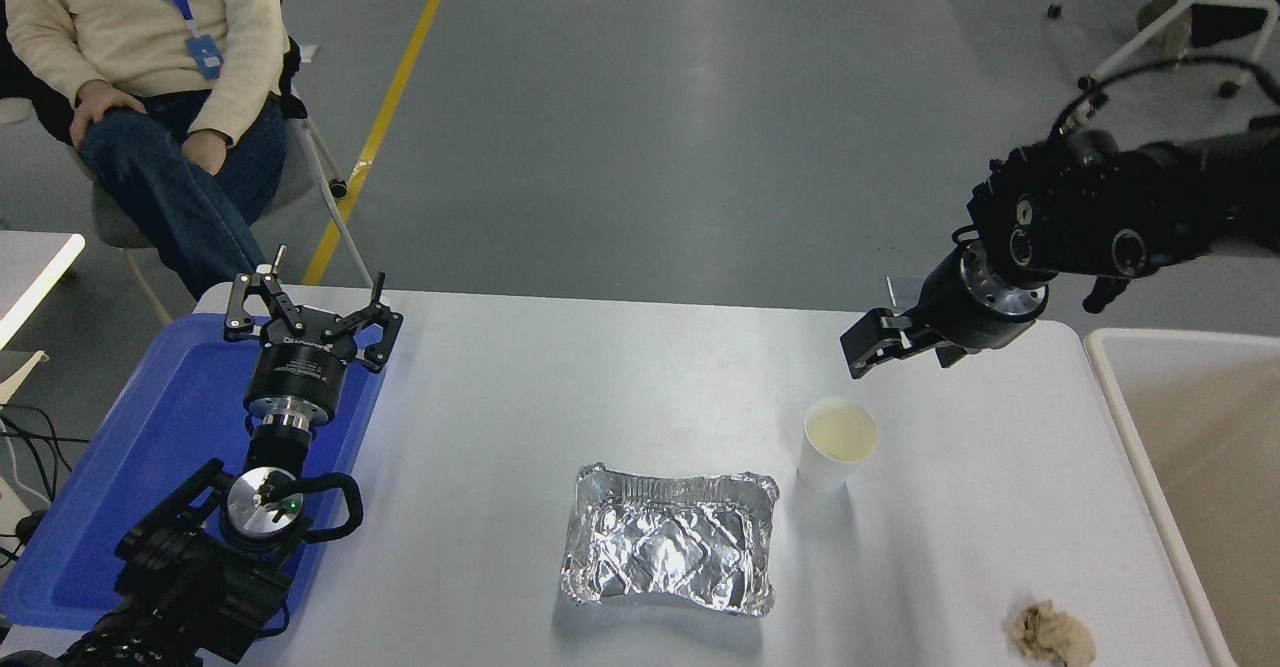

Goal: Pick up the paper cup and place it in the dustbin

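At far left, seated beyond the worktop (620,387): a person (150,67) in a cream sweater and blue jeans, hands on knees. Just below, a blue tray (130,467) along the worktop's left edge. Parked above that tray, coming up from the lower left corner: the left gripper (310,315), fingers spread apart and holding nothing. Toward the middle and nearer the camera, a crinkled foil tray (668,542), rectangular, lying flat and holding nothing visible. Just beside its upper right corner, apart from it by a narrow gap: the paper cup (836,444), upright on the worktop, small, plain white outside, tapering toward its base, with a rolled rim and a cream-coloured inside open to view. Above and slightly right of the cup, clear of it: the right gripper (872,345), pointing left and downward from a black arm entering at the right edge; fingers seen nearly end-on, so open or closed cannot be told. Lower right near the worktop's front edge, well apart from the cup: a crumpled brown paper wad (1052,634). At the far right, beside the worktop's right edge: the dustbin (1110,387), large, with a thick white rounded rim and beige inside, partly cut off by the picture edge.
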You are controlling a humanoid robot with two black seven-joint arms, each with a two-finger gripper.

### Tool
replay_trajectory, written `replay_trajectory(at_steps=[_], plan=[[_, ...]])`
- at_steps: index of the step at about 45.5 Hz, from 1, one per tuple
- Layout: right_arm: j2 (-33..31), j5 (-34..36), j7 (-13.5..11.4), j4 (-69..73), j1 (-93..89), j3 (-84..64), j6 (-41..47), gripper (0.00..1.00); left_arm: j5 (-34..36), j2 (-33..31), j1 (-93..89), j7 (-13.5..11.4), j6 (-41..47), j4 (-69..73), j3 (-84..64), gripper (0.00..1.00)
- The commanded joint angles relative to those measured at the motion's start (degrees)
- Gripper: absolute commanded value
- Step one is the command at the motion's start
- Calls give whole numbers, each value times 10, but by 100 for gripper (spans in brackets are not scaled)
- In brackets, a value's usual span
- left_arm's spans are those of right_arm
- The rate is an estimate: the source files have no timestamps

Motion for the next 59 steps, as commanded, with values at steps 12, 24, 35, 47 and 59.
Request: replay_trajectory(at_steps=[12,24,35,47,59], plan=[[49,2,-1,-77,-135,19,-89,99,0,0,0,0,0,0,0,100],[48,2,-1,-96,-146,14,-94,99,0,0,0,0,0,0,0,100],[48,0,-1,-118,-175,11,-97,99,0,0,0,0,0,0,0,100],[48,2,-1,-121,-192,12,-98,89,0,0,0,0,0,0,0,100],[46,2,-1,-108,-190,11,-71,0,0,0,0,0,0,0,0,100]])
